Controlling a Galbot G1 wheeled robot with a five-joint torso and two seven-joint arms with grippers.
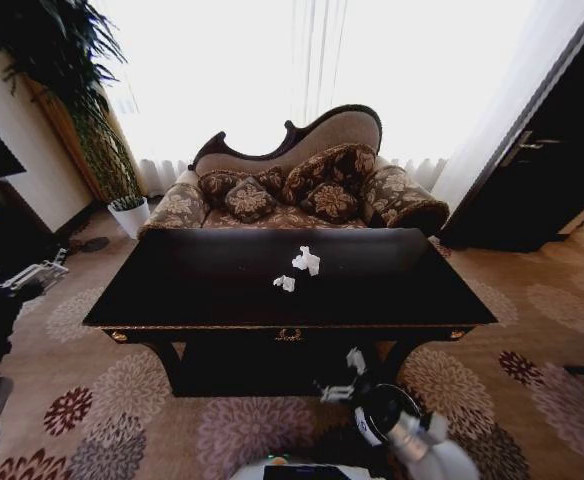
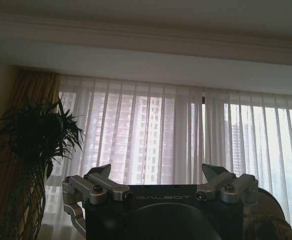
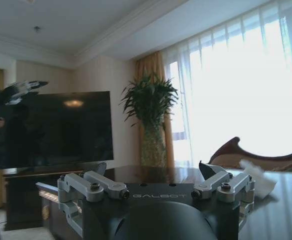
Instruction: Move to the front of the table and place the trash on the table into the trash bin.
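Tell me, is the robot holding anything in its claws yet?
No. Both claws are open and empty: the left claw points at the curtains, the right claw hovers at the glossy dark wooden table.

The word "GALBOT" stands in pale letters on the black body of the left gripper (image 2: pixel 157 176) and also on the right gripper (image 3: pixel 153 172).

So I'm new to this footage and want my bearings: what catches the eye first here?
The glossy dark table fills the middle of the head view, with two white tissue lumps near its centre. Behind it stands an ornate sofa piled with patterned cushions against bright sheer curtains. The right gripper, open, sits low by the table's front edge; the left gripper, open, faces the window.
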